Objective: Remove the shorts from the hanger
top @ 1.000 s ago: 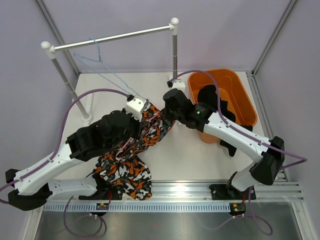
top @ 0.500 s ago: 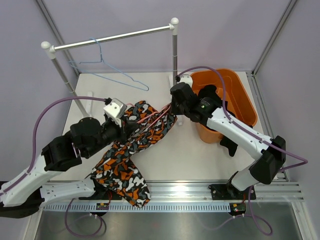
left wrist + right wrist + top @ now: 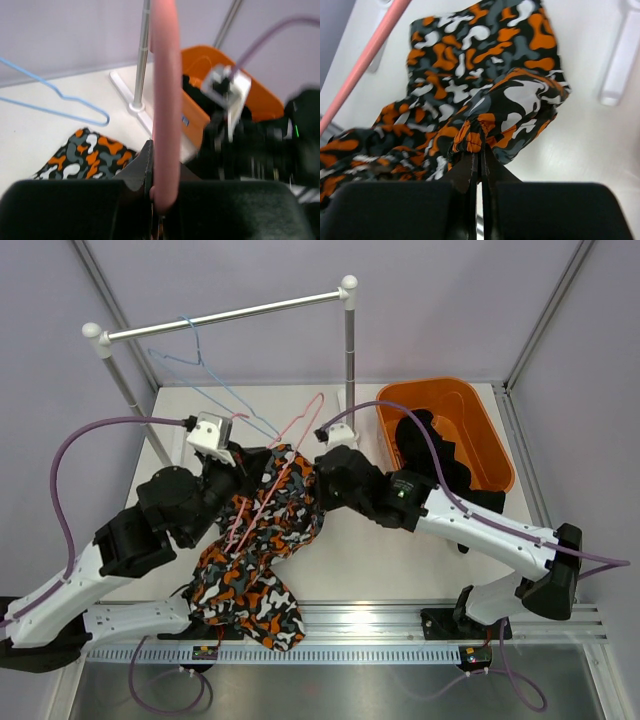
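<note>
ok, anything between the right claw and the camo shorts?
Nothing. Right wrist view: the right claw is shut directly on a bunched fold of the camo shorts, cloth pinched in its jaws. The pink hanger runs off to the side.

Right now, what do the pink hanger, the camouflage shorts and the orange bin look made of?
The pink hanger: smooth matte round rod, probably plastic or coated wire. The camouflage shorts: soft printed cloth; it drapes and gathers in folds. The orange bin: likely rigid moulded plastic, by its even colour and rounded rim.
</note>
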You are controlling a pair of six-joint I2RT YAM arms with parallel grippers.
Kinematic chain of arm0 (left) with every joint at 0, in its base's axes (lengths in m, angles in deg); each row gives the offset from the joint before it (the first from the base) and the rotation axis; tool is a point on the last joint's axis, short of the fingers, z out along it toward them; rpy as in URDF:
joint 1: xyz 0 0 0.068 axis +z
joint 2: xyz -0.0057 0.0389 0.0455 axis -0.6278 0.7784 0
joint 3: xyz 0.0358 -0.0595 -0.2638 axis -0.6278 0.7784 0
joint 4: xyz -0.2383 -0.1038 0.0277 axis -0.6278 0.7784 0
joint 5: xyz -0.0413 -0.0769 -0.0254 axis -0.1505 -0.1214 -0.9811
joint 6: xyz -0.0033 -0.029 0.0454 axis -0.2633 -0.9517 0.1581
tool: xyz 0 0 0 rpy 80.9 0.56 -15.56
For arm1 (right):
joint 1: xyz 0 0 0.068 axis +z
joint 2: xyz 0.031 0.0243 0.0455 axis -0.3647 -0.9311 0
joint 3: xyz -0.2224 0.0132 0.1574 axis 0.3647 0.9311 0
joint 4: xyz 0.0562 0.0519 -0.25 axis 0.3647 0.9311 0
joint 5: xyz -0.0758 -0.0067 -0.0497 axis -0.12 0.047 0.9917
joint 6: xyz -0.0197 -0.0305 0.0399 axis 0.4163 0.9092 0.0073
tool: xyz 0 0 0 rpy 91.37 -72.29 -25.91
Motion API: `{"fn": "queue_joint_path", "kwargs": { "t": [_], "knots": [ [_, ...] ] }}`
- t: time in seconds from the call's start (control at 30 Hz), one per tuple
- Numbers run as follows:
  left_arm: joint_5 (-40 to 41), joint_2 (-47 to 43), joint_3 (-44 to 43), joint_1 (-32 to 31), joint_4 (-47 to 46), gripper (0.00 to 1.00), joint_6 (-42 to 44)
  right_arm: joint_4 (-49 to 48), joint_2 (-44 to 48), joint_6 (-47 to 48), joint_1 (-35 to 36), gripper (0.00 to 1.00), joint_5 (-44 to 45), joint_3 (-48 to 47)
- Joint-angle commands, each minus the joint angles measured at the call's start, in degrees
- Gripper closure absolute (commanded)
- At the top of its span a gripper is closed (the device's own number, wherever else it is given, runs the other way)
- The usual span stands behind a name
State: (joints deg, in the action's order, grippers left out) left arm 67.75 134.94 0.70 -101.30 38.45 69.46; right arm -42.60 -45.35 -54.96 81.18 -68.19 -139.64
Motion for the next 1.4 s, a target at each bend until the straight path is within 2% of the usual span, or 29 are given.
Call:
{"fn": "queue_joint_path", "kwargs": {
  "t": [0.0, 0.17, 0.3, 0.37, 0.47, 0.57, 0.6, 0.67, 0.73, 0.77, 0.8, 0.83, 0.87, 0.9, 0.97, 1.17, 1.37],
  "knots": [
    [5.60, 4.23, -3.83, -0.34, -13.52, 1.00, 0.39, -1.59, 2.15, -0.89, 5.67, 1.00, 2.26, -1.29],
    [9.56, 8.27, -7.52, -0.34, -18.11, 1.00, 3.03, 0.86, 2.32, -0.81, 13.41, 1.00, 6.46, -4.27],
    [16.06, 10.47, -10.69, -0.25, -17.07, 1.00, 6.54, 5.95, 4.34, -0.37, 13.77, 1.00, 11.57, -5.95],
    [17.47, 10.48, -11.74, -0.25, -14.79, 1.00, 6.90, 8.24, 5.83, 0.42, 13.77, 1.00, 18.91, -7.44],
    [16.95, 8.11, -8.69, -0.34, -11.88, 1.00, 5.41, 12.20, 7.94, 2.78, 10.01, 1.00, 22.13, -11.21],
    [17.21, 4.16, -4.56, -0.34, -9.42, 1.00, 3.91, 12.56, 10.67, 7.08, 0.79, 1.00, 20.28, -15.87],
    [17.04, 3.28, -3.76, -0.34, -7.93, 1.00, 3.74, 11.69, 11.20, 8.50, -4.28, 1.00, 20.28, -19.28],
    [16.34, 1.17, -2.53, -0.25, -5.74, 1.00, 2.60, 10.54, 11.12, 13.49, -8.79, 1.00, 21.68, -24.21],
    [15.46, 0.46, -1.47, -0.34, -4.41, 1.00, 1.98, 6.60, 9.10, 17.63, -12.83, 1.00, 26.14, -31.94],
    [15.02, 0.28, -1.29, -0.25, -2.84, 1.00, 1.54, 3.54, 8.40, 23.57, -13.55, 1.00, 28.26, -33.62],
    [14.93, 0.28, -0.59, -0.34, -2.39, 1.00, 1.36, -3.54, 7.61, 27.02, -14.17, 1.00, 30.37, -35.03],
    [14.49, 0.28, -0.15, -0.34, -2.12, 1.00, 1.27, -7.00, 5.60, 30.01, -15.22, 1.00, 32.91, -37.83],
    [14.40, 0.19, 0.38, -0.34, -1.51, 1.00, 1.27, -10.26, 4.53, 36.92, -15.66, 1.00, 34.24, -39.42],
    [14.31, 0.11, 0.82, -0.34, -1.24, 1.00, 1.10, -16.47, 3.30, 40.03, -16.28, 1.00, 35.04, -42.13],
    [14.31, -0.42, 2.84, -0.34, -1.06, 1.00, 0.84, -23.00, 0.22, 45.75, -19.16, 1.00, 36.36, -44.70],
    [12.03, -0.68, 3.46, -0.34, 0.69, 1.00, -0.31, -18.47, -11.55, 45.42, -28.13, 1.00, 32.85, -64.20],
    [11.24, -1.39, 3.89, -0.34, 2.10, 1.00, -1.18, -26.98, -18.32, 51.66, -32.70, 1.00, 32.85, -74.13]
  ]
}}
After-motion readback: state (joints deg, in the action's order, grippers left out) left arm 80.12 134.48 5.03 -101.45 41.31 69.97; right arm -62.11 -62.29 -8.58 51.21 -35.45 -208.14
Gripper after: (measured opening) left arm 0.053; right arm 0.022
